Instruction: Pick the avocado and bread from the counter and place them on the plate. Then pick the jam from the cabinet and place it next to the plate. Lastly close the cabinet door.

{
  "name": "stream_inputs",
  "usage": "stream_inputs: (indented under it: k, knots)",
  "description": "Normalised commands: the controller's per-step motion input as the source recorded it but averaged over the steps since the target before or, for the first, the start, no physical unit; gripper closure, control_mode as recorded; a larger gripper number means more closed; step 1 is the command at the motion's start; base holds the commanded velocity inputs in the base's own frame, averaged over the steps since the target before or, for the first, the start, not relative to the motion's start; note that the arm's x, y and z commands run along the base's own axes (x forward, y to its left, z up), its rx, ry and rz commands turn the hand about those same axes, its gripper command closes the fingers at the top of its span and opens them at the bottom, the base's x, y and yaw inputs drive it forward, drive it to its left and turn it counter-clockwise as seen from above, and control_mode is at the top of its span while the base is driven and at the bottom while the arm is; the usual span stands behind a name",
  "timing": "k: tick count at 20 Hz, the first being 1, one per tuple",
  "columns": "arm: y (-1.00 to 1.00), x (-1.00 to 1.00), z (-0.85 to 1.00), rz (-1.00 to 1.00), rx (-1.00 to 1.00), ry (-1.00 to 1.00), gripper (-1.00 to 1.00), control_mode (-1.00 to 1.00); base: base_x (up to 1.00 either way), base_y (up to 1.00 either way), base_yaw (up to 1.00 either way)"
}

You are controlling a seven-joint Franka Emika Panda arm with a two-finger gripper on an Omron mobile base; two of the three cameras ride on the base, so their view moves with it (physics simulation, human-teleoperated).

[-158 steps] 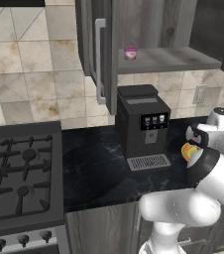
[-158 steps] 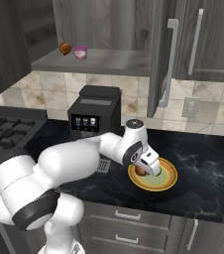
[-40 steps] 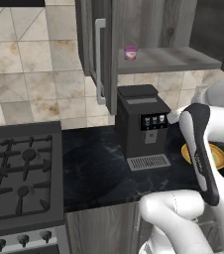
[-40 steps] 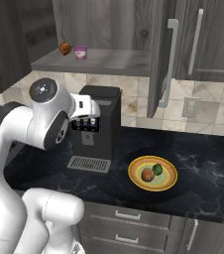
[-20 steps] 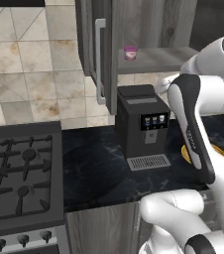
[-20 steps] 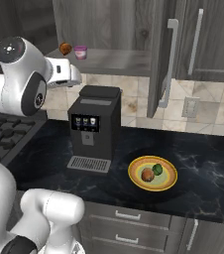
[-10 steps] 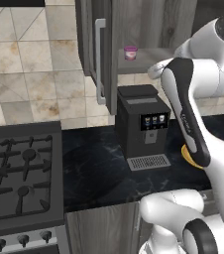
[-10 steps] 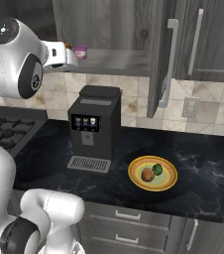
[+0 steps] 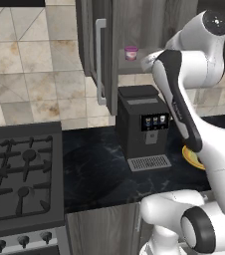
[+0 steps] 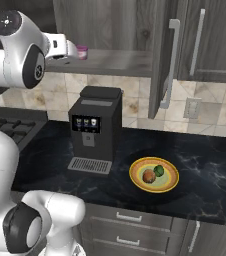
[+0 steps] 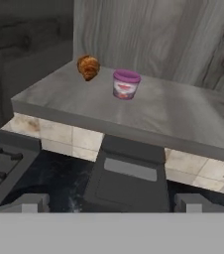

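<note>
The jam [image 11: 126, 84] stands upright on the cabinet [image 11: 183, 30] shelf, lid up, beside a brown pastry [image 11: 88, 66], while the raised arm holds the gripper [image 10: 71, 51] fully open and empty, seemingly level, just before the shelf.

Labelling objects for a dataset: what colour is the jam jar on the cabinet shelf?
The jam is pink-purple with a paler band; the hand view shows it best.
</note>
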Motion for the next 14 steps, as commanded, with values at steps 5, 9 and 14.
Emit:
stream_inputs:
  k: [5,9,14]
  knots:
    - [0.05,0.37,0.0,0.0,0.03,-0.05,-1.0,-1.0,0.0,0.0,0.0]
    - [0.07,0.37,0.0,0.0,0.04,-0.01,-1.0,-1.0,0.0,0.0,0.0]
    - [0.04,0.32,0.0,0.0,0.06,0.0,-1.0,-1.0,0.0,0.0,0.0]
